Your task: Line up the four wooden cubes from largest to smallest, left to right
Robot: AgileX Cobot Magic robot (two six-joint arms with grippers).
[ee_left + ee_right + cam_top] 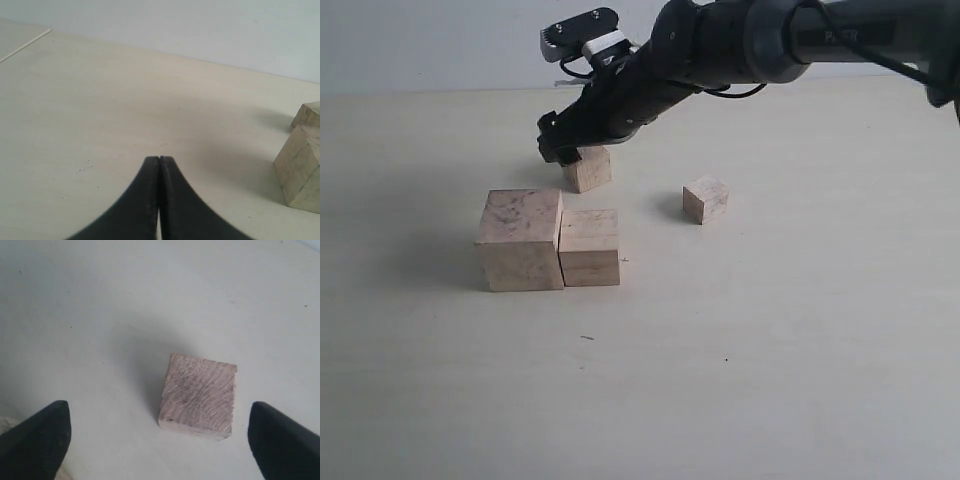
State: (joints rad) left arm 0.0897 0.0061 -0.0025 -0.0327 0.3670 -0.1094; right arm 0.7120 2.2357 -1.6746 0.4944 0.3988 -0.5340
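Nearest to us sit two wooden cubes on the table (pixel 770 380) — the biggest cube (pixel 521 240) on the left and the next-biggest cube (pixel 590 247) pressed right against its side. That part of the line looks done.

Two small ones wait behind. The back little cube (pixel 588 168) sits just behind the pair. The far little cube (pixel 706 199) sits off to the right, well apart from the rest. I cannot tell which of these two is smaller.

The right tool (pixel 560 152) hangs over the back little cube. Its two fingers (pixel 35 440) stand wide open, one on each side of the cube, and they do not touch it. It holds nothing. The left tool (pixel 159 167) is shut tight with nothing in it.

I think these cubes are easy to move. Wood is hard and light, so it will not squash or break. The sides are flat and a bit rough, so they should not slip much. The best spot to pinch is the middle of two flat sides that face away from each other — not the corners, or the cube may twist.
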